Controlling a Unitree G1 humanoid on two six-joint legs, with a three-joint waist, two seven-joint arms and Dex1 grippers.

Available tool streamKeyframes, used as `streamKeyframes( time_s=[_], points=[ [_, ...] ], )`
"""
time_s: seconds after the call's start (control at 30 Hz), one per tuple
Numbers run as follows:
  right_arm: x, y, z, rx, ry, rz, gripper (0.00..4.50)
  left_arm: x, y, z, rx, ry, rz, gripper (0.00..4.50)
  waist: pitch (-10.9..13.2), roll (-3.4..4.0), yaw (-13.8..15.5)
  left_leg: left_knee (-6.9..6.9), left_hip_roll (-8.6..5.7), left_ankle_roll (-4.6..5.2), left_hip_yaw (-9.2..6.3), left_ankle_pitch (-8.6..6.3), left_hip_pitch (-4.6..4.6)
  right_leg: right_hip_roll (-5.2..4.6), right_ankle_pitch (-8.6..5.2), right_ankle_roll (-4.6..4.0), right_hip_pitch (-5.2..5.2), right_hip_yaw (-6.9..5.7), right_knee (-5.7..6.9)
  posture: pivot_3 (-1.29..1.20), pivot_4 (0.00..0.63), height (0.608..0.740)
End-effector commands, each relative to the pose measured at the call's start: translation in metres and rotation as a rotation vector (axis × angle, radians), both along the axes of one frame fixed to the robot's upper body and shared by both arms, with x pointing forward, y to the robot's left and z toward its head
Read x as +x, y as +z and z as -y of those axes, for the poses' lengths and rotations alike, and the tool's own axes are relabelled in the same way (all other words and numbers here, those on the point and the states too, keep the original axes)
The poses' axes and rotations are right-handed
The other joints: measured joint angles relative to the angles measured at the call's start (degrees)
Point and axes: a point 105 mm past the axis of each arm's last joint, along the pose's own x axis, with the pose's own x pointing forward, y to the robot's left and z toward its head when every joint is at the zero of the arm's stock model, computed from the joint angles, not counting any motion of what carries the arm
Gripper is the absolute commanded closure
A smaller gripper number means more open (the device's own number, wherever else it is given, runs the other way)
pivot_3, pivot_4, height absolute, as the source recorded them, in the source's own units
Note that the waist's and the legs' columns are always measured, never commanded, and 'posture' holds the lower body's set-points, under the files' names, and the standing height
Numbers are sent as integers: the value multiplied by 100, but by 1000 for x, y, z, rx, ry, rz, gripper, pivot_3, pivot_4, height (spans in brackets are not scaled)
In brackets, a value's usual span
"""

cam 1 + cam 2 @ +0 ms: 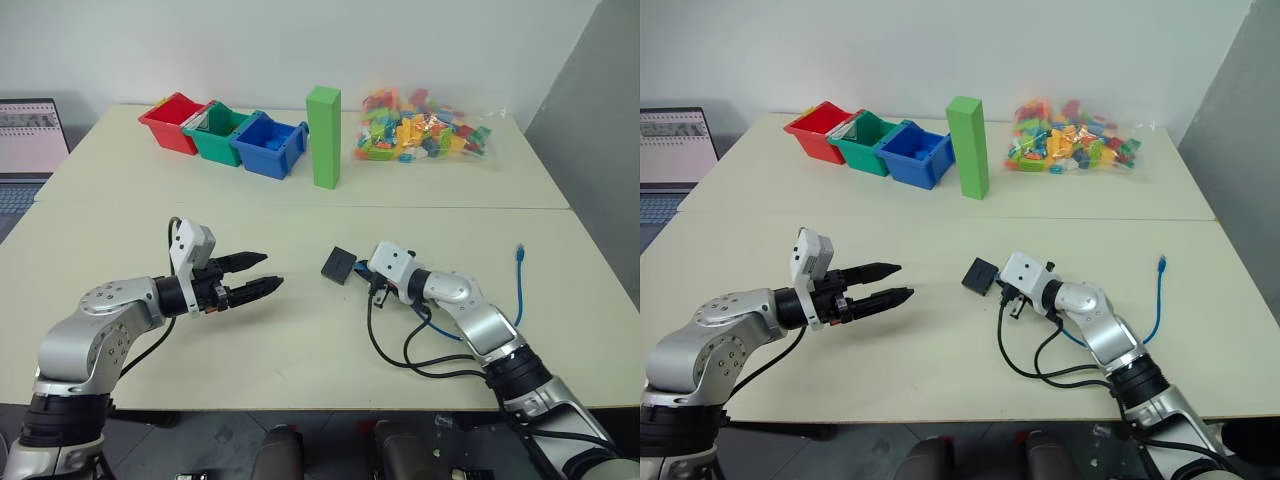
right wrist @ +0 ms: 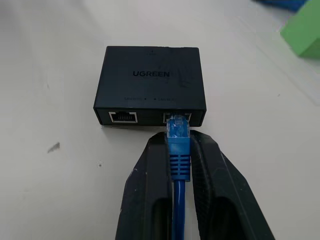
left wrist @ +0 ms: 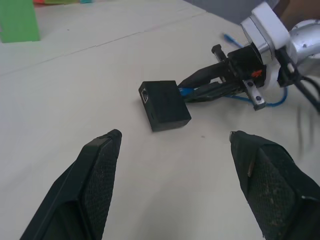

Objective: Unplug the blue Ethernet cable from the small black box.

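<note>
**Right fingers clamped on the cable plug at the box**

The black box [image 2: 150, 85] lies flat on the counter [image 1: 300, 350], near its middle, with two ports in the side facing the right gripper [image 2: 179, 150]. The blue cable [image 2: 178, 145] has its plug at the right-hand port, though whether it is fully seated cannot be told. The right fingers [image 2: 150, 190] are pressed together on the plug's boot, just short of the box. From there the cable runs back along the right arm and loops to a free end [image 1: 520, 253] lying near the counter's right edge.

The left gripper [image 1: 255, 275] hovers over the counter to the left of the box, well apart from it, fingers [image 3: 95, 180] spread wide and holding nothing.

At the far side stand three bins in a touching row: red [image 1: 170, 122], green [image 1: 220, 130] and blue [image 1: 270, 145]; their contents can only partly be made out. Beside the blue bin stands an upright green block [image 1: 323, 135], and further right a clear bag of coloured bricks [image 1: 420, 128].
</note>
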Motion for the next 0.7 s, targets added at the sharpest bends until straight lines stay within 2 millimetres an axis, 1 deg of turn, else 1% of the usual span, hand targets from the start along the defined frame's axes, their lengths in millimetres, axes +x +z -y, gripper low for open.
streamKeyframes(
  time_s=[0.03,0.1,0.2,0.47,0.53,0.57,0.6,0.63,0.67,0.7],
  points=[
    [-26,51,-25,5,272,258,4278,-16,18,11,-150,-133,-127,801,0,0,-23,0,1,0,0,0,0,0,0,0,-1,0,0,0,150,740],
    [-36,62,-31,23,351,303,4278,-23,22,16,-184,-191,-181,801,0,-1,-72,0,2,0,-2,0,0,1,0,0,0,-2,1,0,150,740],
    [-49,79,-39,45,447,370,4278,-26,23,22,-208,-217,-223,801,0,-1,-88,0,3,0,-7,0,2,2,0,0,3,-4,4,0,150,740],
    [-61,90,-48,47,521,408,4278,-23,34,32,-288,-235,-231,801,0,-1,-57,5,0,-2,-9,1,4,-2,1,-1,8,-4,8,0,150,740],
    [-63,91,-49,46,527,417,4278,-23,34,33,-298,-238,-236,1174,0,-1,-41,5,0,-2,-9,1,4,-2,1,-2,7,-4,8,0,150,740],
    [-63,92,-49,44,528,420,4278,-23,34,33,-305,-240,-242,1216,0,-1,-43,5,1,-2,-8,1,5,-2,1,-2,7,-4,8,0,150,740],
    [-64,92,-49,44,529,421,4278,-23,33,34,-304,-241,-244,1397,0,-1,-43,5,1,-2,-8,1,6,-2,1,-2,7,-3,9,0,150,740],
    [-64,92,-49,44,529,421,4278,-24,33,34,-302,-242,-246,1734,0,-1,-42,5,1,-2,-9,1,6,-2,1,-2,7,-3,10,0,150,740],
    [-65,92,-49,45,530,421,4278,-25,32,34,-303,-243,-248,1893,0,-1,-41,5,1,-2,-9,1,6,-2,1,-2,7,-4,10,0,150,740],
    [-65,92,-49,45,530,422,4278,-25,32,34,-302,-245,-250,2194,0,-1,-40,5,1,-2,-8,1,6,-2,1,-2,7,-3,11,0,150,740]
  ],
)
